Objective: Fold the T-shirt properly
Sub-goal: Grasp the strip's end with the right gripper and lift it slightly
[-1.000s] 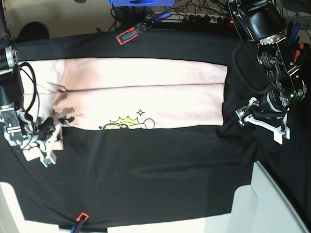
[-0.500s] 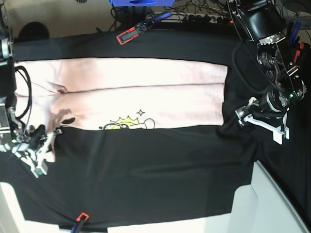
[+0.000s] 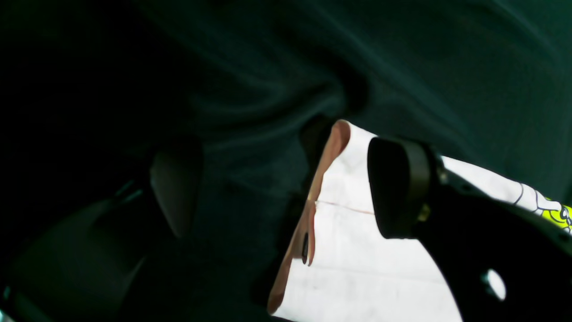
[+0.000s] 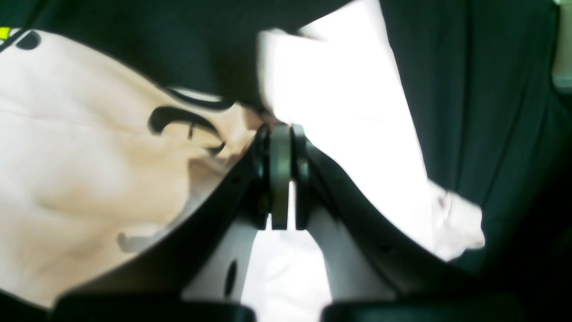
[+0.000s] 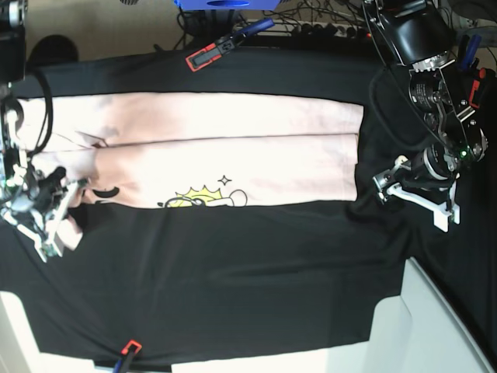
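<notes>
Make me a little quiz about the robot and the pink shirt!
1. True or false: the T-shirt lies on a black cloth.
2. Which gripper is pinching the shirt: (a) left gripper, (b) right gripper?
3. Fill in: the left gripper's fingers are ____.

Key:
1. True.
2. (b): its fingers are shut on pink fabric at the shirt's end.
3. Open, beside the shirt's other end.

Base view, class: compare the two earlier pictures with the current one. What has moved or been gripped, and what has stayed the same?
The right gripper has slid further toward the view's left edge and a little upward, with its jaws closing on the T-shirt at its sleeve end and dragging that bit of fabric outward. The left gripper stays open beside the shirt's other end, holding nothing. The shirt's folded body and the black table cloth lie as before.
</notes>
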Robot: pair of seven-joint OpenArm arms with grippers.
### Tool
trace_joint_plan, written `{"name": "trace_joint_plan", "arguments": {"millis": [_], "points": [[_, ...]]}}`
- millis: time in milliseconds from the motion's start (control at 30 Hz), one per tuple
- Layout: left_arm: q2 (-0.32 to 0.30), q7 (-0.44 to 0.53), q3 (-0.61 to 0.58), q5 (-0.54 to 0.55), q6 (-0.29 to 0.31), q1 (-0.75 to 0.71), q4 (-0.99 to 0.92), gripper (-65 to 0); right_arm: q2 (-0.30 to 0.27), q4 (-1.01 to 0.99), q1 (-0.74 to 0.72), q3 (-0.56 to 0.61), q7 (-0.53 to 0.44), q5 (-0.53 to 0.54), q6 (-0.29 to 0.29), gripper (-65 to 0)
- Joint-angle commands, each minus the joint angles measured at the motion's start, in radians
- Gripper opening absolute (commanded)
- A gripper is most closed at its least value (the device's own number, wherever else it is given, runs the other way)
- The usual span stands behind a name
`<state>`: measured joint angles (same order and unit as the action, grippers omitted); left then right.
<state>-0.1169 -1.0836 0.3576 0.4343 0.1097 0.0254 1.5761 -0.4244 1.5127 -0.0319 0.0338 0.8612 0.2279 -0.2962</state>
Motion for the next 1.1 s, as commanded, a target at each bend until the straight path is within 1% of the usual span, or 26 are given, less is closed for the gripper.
{"name": "trace_joint_plan", "arguments": {"millis": [0, 167, 300, 433, 800, 1067], "points": [[-0.011, 0.013, 0.002, 0.01, 0.003, 0.014, 0.016, -9.2, 0.003, 0.048, 0.014, -0.021, 0.002, 0.0, 0.002, -65.0], [-0.011, 0.013, 0.002, 0.01, 0.003, 0.014, 0.016, -9.2, 0.037, 0.199, 0.135, -0.068, 0.043, -0.002, 0.002, -65.0], [-0.013, 0.013, 0.002, 0.005, 0.003, 0.015, 0.016, -9.2, 0.051, 0.276, 0.201, -0.07, 0.071, -0.002, 0.002, -65.0], [-0.013, 0.013, 0.001, 0.005, 0.003, 0.015, 0.016, -9.2, 0.065, 0.32, 0.249, -0.071, 0.069, -0.002, 0.004, -65.0], [-0.014, 0.013, 0.001, 0.004, 0.003, 0.014, 0.016, -9.2, 0.069, 0.338, 0.378, -0.07, 0.062, -0.002, 0.004, -65.0], [-0.014, 0.013, 0.001, 0.004, 0.003, 0.014, 0.016, -9.2, 0.071, 0.332, 0.396, -0.064, 0.06, -0.002, 0.004, -64.9]]}}
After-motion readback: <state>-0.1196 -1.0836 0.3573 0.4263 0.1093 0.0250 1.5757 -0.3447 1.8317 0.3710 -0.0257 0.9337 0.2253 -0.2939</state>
